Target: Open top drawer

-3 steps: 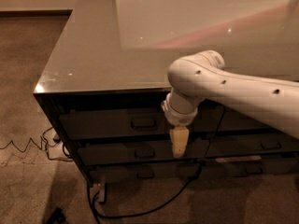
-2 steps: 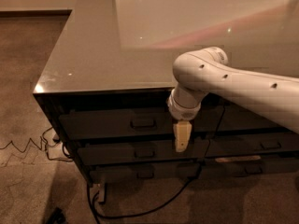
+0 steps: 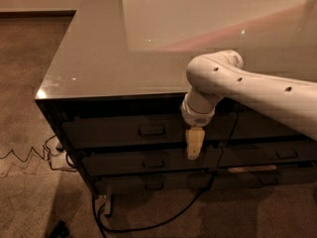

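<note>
The pincer (image 3: pixel 194 144), whose spread I cannot tell, hangs below the front edge of the surface (image 3: pixel 114 58), right of the handle (image 3: pixel 152 131) on the top drawer (image 3: pixel 109 132). Closing here would likely miss the handle.

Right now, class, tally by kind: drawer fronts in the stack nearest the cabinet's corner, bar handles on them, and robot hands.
Drawer fronts: 3 (top drawer, middle drawer, bottom drawer)
Bar handles: 3, one per front
Robot hand: 1, hanging before the drawers, beside the top drawer's handle
Total: 7
</note>
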Available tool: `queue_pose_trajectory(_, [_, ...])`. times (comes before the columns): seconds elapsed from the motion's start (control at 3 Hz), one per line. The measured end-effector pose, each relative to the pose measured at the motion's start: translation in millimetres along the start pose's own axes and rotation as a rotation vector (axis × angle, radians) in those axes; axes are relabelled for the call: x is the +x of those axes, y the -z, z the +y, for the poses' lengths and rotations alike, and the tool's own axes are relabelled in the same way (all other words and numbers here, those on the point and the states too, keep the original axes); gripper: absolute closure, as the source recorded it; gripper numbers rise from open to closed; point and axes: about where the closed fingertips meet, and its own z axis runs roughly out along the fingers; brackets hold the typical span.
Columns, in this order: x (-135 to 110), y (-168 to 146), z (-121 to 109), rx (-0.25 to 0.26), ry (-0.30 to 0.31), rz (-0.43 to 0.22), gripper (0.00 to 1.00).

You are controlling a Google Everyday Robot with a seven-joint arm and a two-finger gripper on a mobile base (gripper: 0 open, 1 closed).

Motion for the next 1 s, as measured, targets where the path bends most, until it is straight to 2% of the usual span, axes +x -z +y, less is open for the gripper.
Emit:
queue_pose_trajectory(0.33, [-3.4, -10.4, 7.6, -0.018, 0.005, -0.002, 0.0])
queue_pose_trajectory(0.67, [-0.5, -20.5, 12.0, -0.033, 0.006, 0.006, 0.19])
queue_pose_trajectory(1.0, [2.5, -24.0, 12.3, -0.04, 0.003, 0.004, 0.42])
